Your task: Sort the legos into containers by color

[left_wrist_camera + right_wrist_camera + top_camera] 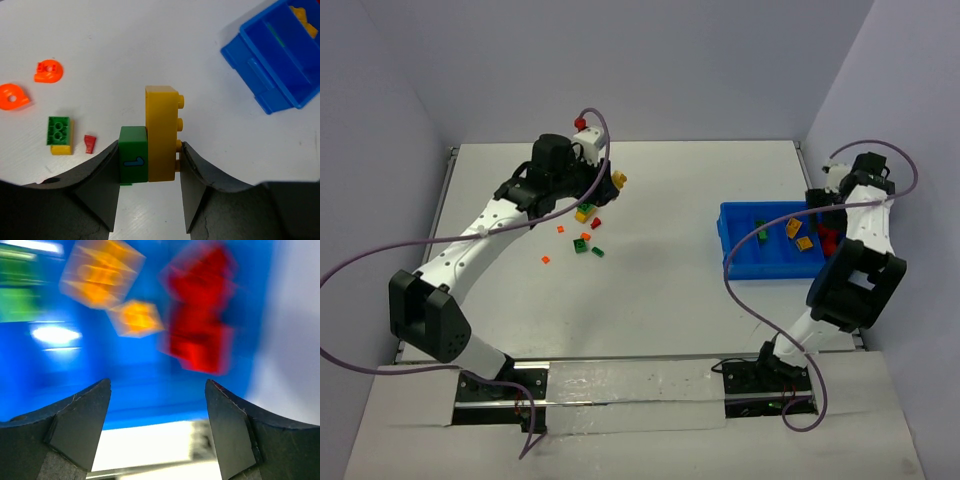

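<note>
Bricks of two colours sit clamped side by side in the left gripper (150, 167), seen from its wrist camera. One is a long yellow plastic brick (161, 132) with studs facing right. The other is a shorter green plastic brick (133, 160) bearing a blue mark. Each is pressed by one black finger over the white table (150, 50).

Loose legos lie on that table: two round orange pieces (48, 71), a green brick stacked on a yellow one (60, 131) and a small red piece (90, 143) just beside it. In the overhead view this scatter of small bricks (582, 240) lies near the left arm. It is well apart from the shallow bright-blue rectangular plastic bin (745, 262) at the table's right side.

Over that bin, the right gripper (157, 387) has its jaws wide apart with nothing between them. Its wrist view is blurred but shows a red brick (200, 335), two orange-yellow bricks (100, 272) and a green one (20, 290) on the blue floor. From above, red lies at the bin's right end, orange-yellow left of it, green farther left.
</note>
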{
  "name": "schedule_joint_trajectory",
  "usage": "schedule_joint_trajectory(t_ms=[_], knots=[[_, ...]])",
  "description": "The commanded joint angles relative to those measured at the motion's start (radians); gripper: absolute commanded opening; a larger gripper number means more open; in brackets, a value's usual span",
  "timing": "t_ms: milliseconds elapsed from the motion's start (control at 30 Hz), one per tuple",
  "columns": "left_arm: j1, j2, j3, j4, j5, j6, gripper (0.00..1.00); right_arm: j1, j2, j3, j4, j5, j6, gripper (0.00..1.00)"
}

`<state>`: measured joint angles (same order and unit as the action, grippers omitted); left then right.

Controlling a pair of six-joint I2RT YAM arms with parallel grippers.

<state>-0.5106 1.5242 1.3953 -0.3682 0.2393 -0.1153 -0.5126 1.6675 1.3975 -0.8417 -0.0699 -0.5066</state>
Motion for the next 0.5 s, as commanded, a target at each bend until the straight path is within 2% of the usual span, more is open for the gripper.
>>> schedule_joint_trajectory(t_ms=[0,67,133,200,300,400,467], knots=[[-0.003,-0.084,-0.047,0.077,0.263,0.016,0.0,0.117,-0.182,0.083,-0.118,-0.418,0.079,0.83],[-0.002,-0.105,-0.068,0.097,0.419,0.02,0.0,0.179,-0.239,0.077,-0.129,-0.568,0.123,0.83],[-0.002,-0.113,-0.083,0.1,0.496,0.023,0.0,0.254,-0.288,0.065,-0.11,-0.728,0.15,0.83],[-0.004,-0.126,-0.1,0.117,0.541,0.01,0.0,0.309,-0.313,0.047,-0.07,-0.811,0.225,0.82],[-0.024,-0.152,-0.124,0.111,0.379,0.015,0.0,0.444,-0.318,0.036,0.024,-0.861,0.371,0.83],[-0.056,-0.161,-0.121,0.086,0.174,0.066,0.0,0.517,-0.29,0.015,0.103,-0.904,0.604,0.86],[-0.083,-0.17,-0.124,0.08,0.097,0.094,0.0,0.569,-0.27,-0.01,0.153,-0.925,0.696,0.86]])
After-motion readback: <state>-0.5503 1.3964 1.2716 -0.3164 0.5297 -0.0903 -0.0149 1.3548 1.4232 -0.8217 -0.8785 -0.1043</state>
